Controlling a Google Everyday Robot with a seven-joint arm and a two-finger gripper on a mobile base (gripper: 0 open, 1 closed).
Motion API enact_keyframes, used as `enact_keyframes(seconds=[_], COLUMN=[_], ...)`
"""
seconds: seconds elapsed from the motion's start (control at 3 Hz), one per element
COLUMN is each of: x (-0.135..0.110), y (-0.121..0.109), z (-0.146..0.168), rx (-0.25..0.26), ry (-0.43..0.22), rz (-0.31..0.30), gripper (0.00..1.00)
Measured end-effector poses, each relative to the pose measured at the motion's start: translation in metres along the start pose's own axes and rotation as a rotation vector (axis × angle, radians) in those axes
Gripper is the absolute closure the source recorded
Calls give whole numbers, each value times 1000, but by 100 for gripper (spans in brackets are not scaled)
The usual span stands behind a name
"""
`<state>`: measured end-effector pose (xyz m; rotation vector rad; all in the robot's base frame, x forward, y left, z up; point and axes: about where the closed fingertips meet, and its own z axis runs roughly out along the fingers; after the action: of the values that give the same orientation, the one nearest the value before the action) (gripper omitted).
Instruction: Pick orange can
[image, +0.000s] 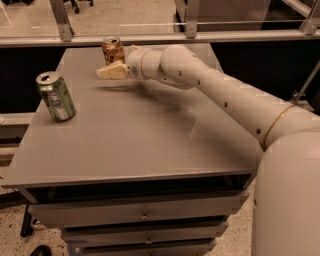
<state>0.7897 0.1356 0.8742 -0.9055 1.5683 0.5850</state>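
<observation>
While the gripper (114, 71) hangs low over the far part of the grey cabinet top (150, 145), the orange can (113, 50) stands upright just beyond its pale tip.

The gripper is spread wide, and it cannot be told whether it touches the orange can. The can appears to rest on the surface rather than in any grasp, close to the far edge, its silver top facing up. From the gripper's tip, a green can (55, 96) stands well apart to the left and nearer the camera, upright with a slight lean. The white arm (225, 100) reaches in from the right, running diagonally across the top. Drawers (145, 216) line the cabinet front below.
</observation>
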Motion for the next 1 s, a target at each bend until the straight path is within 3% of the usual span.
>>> enact_keyframes(seconds=[0.33, 1.0], x=[-2, -17], y=[-2, 11], z=[13, -9], rx=[1, -2], ry=[-7, -7], rz=[24, 79], gripper=[26, 73])
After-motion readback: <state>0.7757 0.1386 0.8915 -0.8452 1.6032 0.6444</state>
